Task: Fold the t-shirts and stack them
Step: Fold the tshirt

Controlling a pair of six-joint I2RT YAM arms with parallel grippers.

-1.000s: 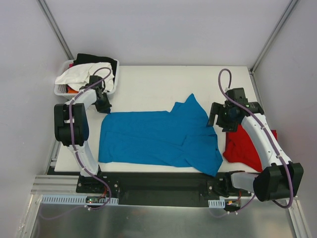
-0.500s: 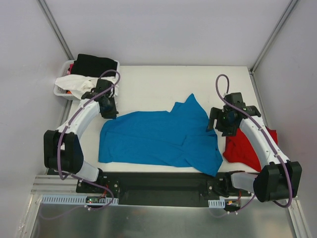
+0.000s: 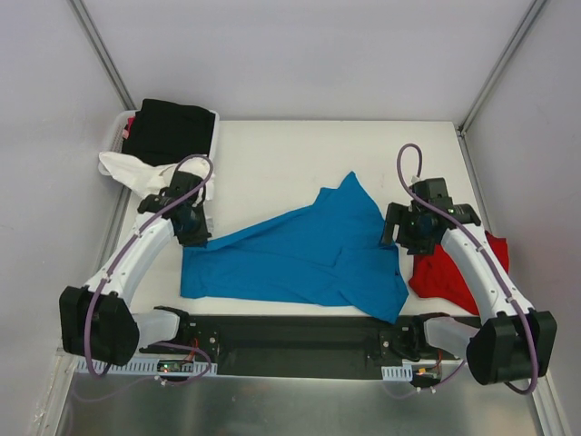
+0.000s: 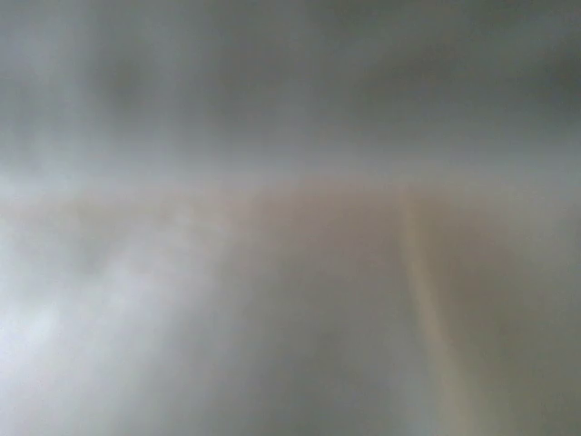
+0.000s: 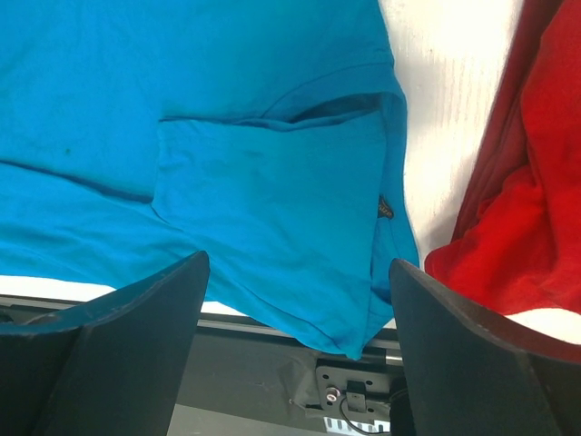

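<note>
Turquoise t-shirt (image 3: 309, 259), corner pinched in left hand (image 3: 193, 233), splayed right hand (image 5: 298, 263) above

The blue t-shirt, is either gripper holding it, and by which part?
The left gripper pinches the blue t-shirt at its far left corner; the right gripper hangs open, holding nothing.

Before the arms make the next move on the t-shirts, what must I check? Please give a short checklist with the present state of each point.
1. Left pincer shut: ok, at the far left corner of the blue t-shirt.
2. Left pincer grips cloth: cannot tell; its wrist view is all blur.
3. Right pincer open: ok, jaws wide above the blue t-shirt.
4. Blue t-shirt flat: not ok, creased, one flap doubled over.
5. Red t-shirt folded: not ok, a crumpled heap at the right edge of the table.
</note>
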